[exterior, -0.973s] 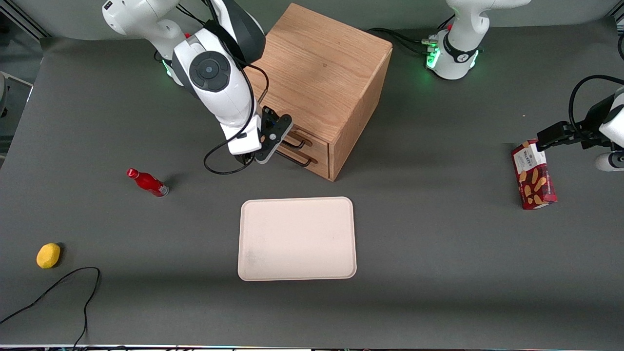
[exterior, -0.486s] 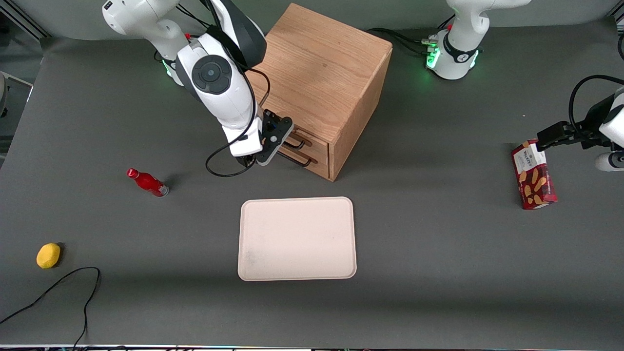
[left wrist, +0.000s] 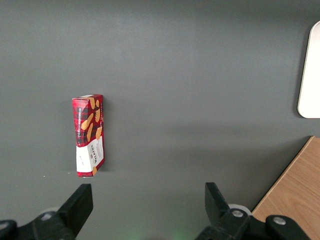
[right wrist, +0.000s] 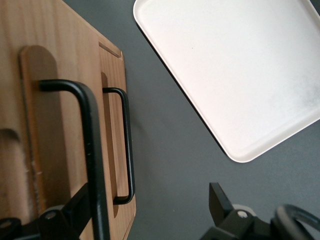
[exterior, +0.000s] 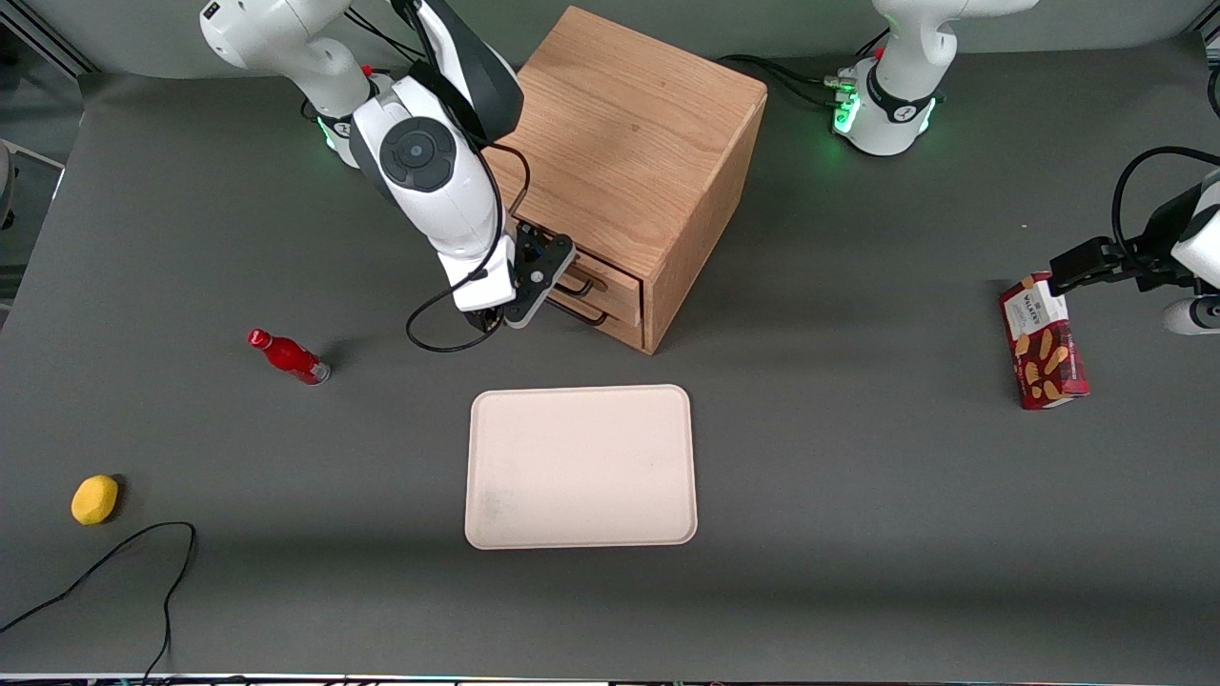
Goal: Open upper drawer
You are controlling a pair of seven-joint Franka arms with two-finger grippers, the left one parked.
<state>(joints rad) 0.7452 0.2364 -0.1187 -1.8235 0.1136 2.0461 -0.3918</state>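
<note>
In front of the cabinet [exterior: 637,162], the gripper [exterior: 551,283] is held spread wide around the upper drawer's handle [right wrist: 90,145], whose long axis runs between the fingers; the upper drawer [exterior: 599,277] is seen shut.

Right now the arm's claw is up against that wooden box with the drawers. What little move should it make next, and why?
Probably ease in a touch more, then close. The gripper sits open in front of the shut upper drawer, one finger beside its black handle, which is not yet pinched.
</note>
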